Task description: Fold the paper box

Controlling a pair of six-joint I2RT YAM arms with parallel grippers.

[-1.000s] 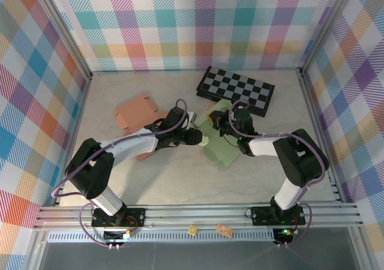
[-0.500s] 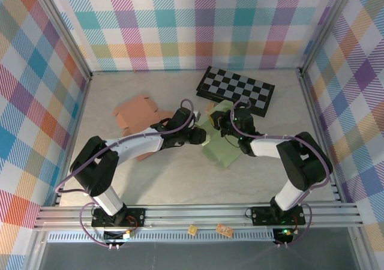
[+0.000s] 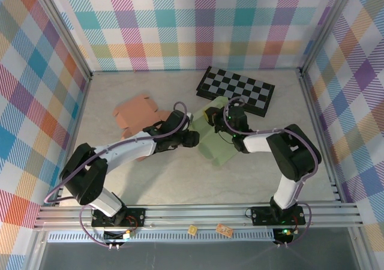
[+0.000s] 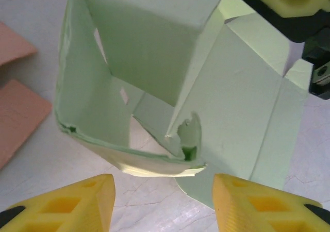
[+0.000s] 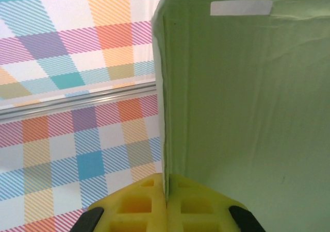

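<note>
Box (image 3: pixel 216 147) pale green; card (image 3: pixel 137 113) salmon pink; board (image 3: pixel 236 90) in black-and-white checks; walls (image 3: pixel 180 24) pastel plaid of teal, purple, orange and yellow; counter (image 3: pixel 180 174) cream, faintly marbled; left tool (image 4: pixel 164 201) with yellow fingers (image 4: pixel 77 206)

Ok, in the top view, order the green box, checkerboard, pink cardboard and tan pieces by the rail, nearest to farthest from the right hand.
1. green box, pinched in the right hand itself.
2. checkerboard, just behind it.
3. pink cardboard, off to the left.
4. tan pieces, down at the near rail.
</note>
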